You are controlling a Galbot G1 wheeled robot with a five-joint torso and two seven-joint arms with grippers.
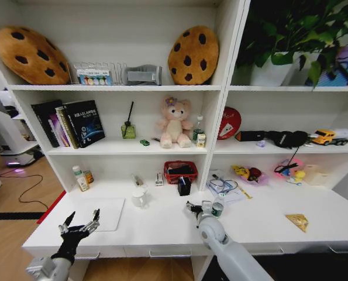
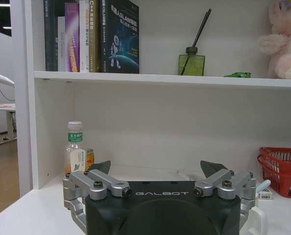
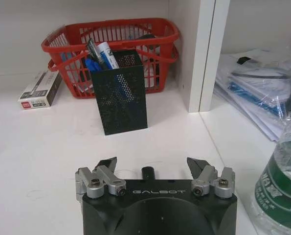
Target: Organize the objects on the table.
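On the white table (image 1: 162,231), my left gripper (image 1: 80,225) hovers open over the front left corner, beside the flat white object (image 1: 102,213). In the left wrist view this gripper (image 2: 160,169) is empty and faces the shelving. My right gripper (image 1: 192,208) is open at the table's middle, just left of the clear bottle with a green label (image 1: 217,208). In the right wrist view that gripper (image 3: 152,164) points at a black mesh pen holder (image 3: 119,93) holding a blue pen (image 3: 93,65); the bottle (image 3: 282,193) is at its side. The tiny green toy car (image 1: 144,142) sits on the shelf above.
A red basket (image 1: 181,171) stands behind the pen holder (image 1: 184,186), with a small box (image 3: 39,89) beside it. A white mug (image 1: 140,198) sits mid-table. Bottles (image 1: 80,178) stand at the back left. Papers and glasses (image 1: 223,188) lie right of the shelf divider (image 3: 201,54).
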